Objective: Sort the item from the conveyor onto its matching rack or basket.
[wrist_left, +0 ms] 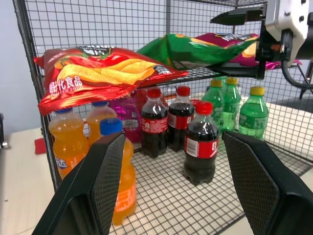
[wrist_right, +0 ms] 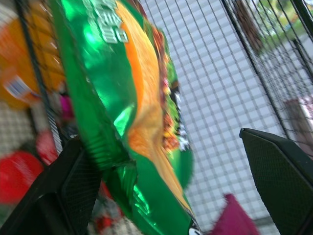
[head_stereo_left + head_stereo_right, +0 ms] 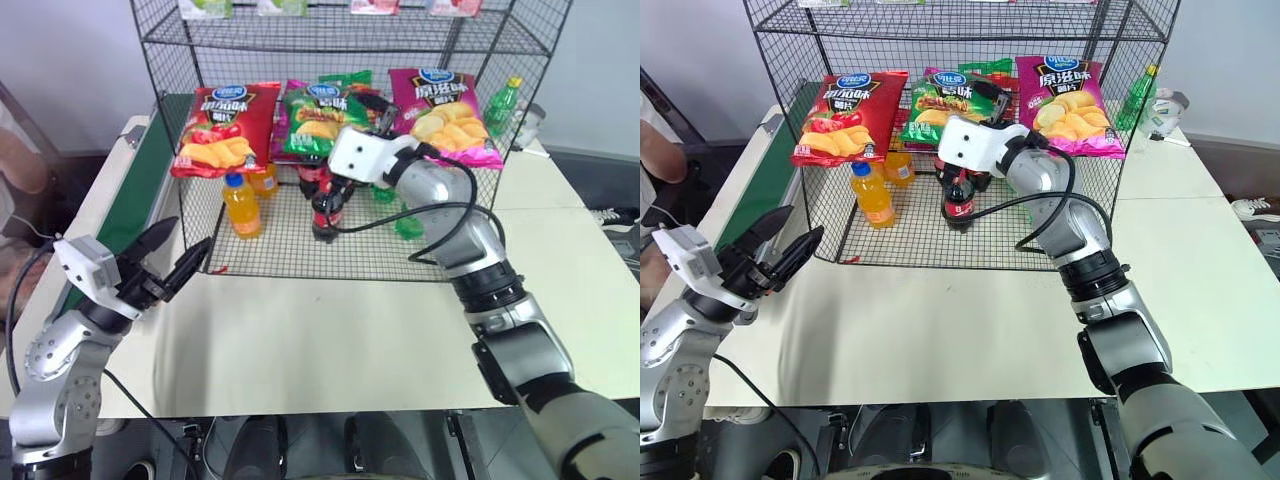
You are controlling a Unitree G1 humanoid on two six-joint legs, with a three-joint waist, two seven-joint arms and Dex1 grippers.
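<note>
We see the green crisp bag [image 3: 313,118] lying on the black wire rack [image 3: 400,255]'s sloped shelf, between a red crisp bag [image 3: 222,127] and a magenta crisp bag [image 3: 447,117]. Our right gripper [image 1: 239,41] sits at the green bag's front edge, fingers spread wide around it without pinching. Our left gripper [image 3: 172,260] hovers outside the rack's front left corner, fingers spread, holding nothing. Cola bottles [image 1: 200,142] stand on the rack's floor.

White table [image 3: 330,340] fills the middle ground, matte, evenly lit from above. A second white tabletop [image 3: 545,180] butts against it at 2 o'clock. Plain pale grey wall [image 3: 60,70] behind, 10 to 2 o'clock. Dark floor [image 3: 615,215] at 3 o'clock.
</note>
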